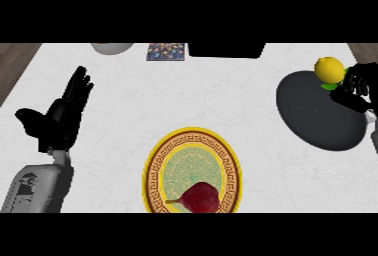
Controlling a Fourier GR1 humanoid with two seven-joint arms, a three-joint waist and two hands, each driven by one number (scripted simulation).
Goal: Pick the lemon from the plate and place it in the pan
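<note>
The yellow lemon (329, 69), with a green leaf under it, is at the far rim of the dark round pan (317, 117) at the right. My right hand (359, 86) comes in from the right edge, its fingers curled against the lemon's right side. The gold-rimmed plate (155, 165) lies at the lower centre and holds a dark red fruit (199, 197). My left hand (63, 117) rests open at the left, fingers pointing up, away from the plate.
Along the counter's far edge are a grey bowl (112, 47), a small patterned square (166, 51) and a black block (225, 50). White counter lies between plate and pan.
</note>
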